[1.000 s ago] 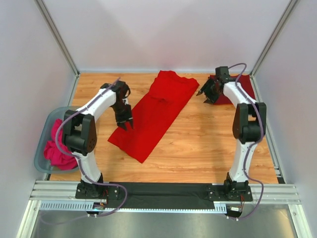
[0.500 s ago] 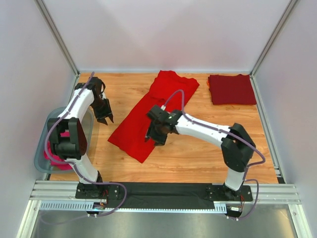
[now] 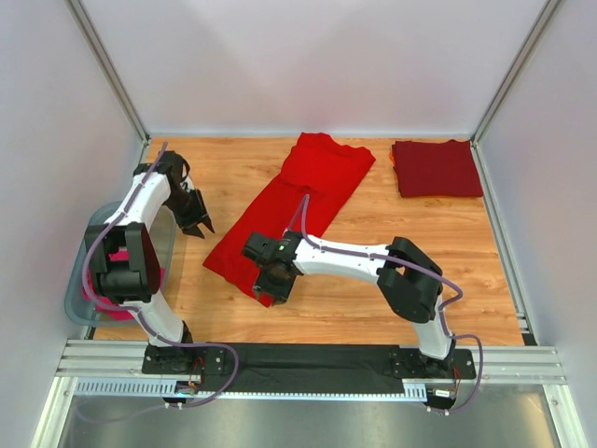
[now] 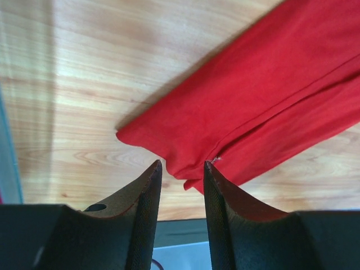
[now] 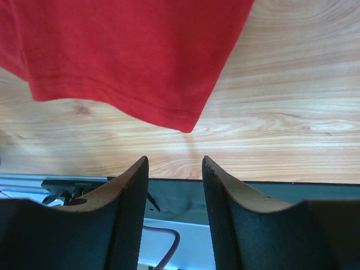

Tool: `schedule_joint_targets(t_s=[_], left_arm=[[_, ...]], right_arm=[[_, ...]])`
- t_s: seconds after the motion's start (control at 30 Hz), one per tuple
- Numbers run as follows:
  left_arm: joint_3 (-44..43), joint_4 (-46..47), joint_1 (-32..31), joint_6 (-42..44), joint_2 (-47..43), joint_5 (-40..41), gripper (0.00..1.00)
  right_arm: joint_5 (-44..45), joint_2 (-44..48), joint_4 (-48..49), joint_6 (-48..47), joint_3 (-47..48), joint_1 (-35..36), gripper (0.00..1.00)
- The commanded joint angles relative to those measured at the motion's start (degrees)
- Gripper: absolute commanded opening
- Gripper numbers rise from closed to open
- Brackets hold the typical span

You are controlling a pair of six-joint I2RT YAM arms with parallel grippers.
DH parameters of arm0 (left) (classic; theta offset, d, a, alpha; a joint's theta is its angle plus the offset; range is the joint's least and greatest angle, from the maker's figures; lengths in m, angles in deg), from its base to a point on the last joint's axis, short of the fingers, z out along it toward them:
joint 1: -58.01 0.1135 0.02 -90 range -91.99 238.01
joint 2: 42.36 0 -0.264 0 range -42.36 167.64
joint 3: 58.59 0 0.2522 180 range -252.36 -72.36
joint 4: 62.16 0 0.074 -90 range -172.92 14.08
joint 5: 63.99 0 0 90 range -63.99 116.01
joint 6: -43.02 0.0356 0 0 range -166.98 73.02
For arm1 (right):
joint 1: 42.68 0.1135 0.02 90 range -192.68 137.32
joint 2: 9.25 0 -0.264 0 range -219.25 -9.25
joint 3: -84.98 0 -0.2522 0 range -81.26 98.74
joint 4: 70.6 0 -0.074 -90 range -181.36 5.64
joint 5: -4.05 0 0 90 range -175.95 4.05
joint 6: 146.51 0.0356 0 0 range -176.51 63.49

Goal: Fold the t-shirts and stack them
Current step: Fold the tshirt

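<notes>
Fingers of my right gripper [image 5: 173,160] stand parted with nothing between them, low over the wooden table [image 3: 373,285] at the nearest corner of the bright red t-shirt [image 3: 294,201]. From the wrist, that stitched hem corner lies just beyond my fingertips, a little to one side of the gap, flat on the boards and not touching them.

My left gripper [image 3: 202,227] hangs farther back and to the left, over bare wood just beside the shirt's left corner. Its jaws are spread too, gripping nothing. Seen from that wrist, the corner of red cloth, where a folded edge runs along the fabric, sits just past the tips, close to the right-hand finger; I cannot tell whether it brushes it.

To my left, at the table's edge, a translucent bin [image 3: 79,271] holds a bundle of pink cloth [image 3: 98,285].

Beyond both hands, the bright red shirt stretches away as a long folded band, slanting from near left toward the far middle of the table.

In the far right corner, the maroon t-shirt [image 3: 437,168] lies folded into a neat rectangle, well apart from both grippers.
</notes>
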Motion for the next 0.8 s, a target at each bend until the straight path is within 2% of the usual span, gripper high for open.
schedule_joint_targets(t_s=[0.0, 0.3, 0.37, 0.43, 0.47, 0.57, 0.7, 0.77], left_arm=[[1.4, 1.5, 0.1, 0.3, -2.8, -3.4, 0.43], [2.8, 2.8, 0.0, 1.4, -3.6, -6.9, 0.42], [2.9, 2.6, 0.1, 1.9, -3.8, -6.9, 0.42], [3.0, 2.2, 0.1, 2.6, -4.5, -6.3, 0.42], [3.2, 2.0, 0.1, 2.8, -5.0, -6.0, 0.42], [3.7, 0.9, -0.5, 3.3, -6.2, -4.5, 0.42], [5.8, -1.2, -3.3, 5.0, -8.8, -4.1, 0.43], [8.2, -1.7, -7.4, 5.8, -10.9, -4.1, 0.43]], right_arm=[[2.0, -1.4, 0.0, 3.6, 0.0, -0.1, 0.44], [1.8, -5.7, 5.0, 2.7, -1.2, -0.1, 0.42], [2.2, -6.1, 3.1, 2.7, -1.3, 0.0, 0.37], [2.9, -4.7, 0.2, 2.5, -2.5, 0.2, 0.24], [3.7, -3.6, -0.5, 2.3, -3.3, 0.3, 0.15], [5.0, 0.6, -1.7, 0.3, -7.6, 0.3, 0.02], [6.7, 6.6, -5.4, -4.3, -13.6, 0.5, 0.0], [7.4, 10.8, -6.6, -5.2, -18.2, 0.6, 0.0]])
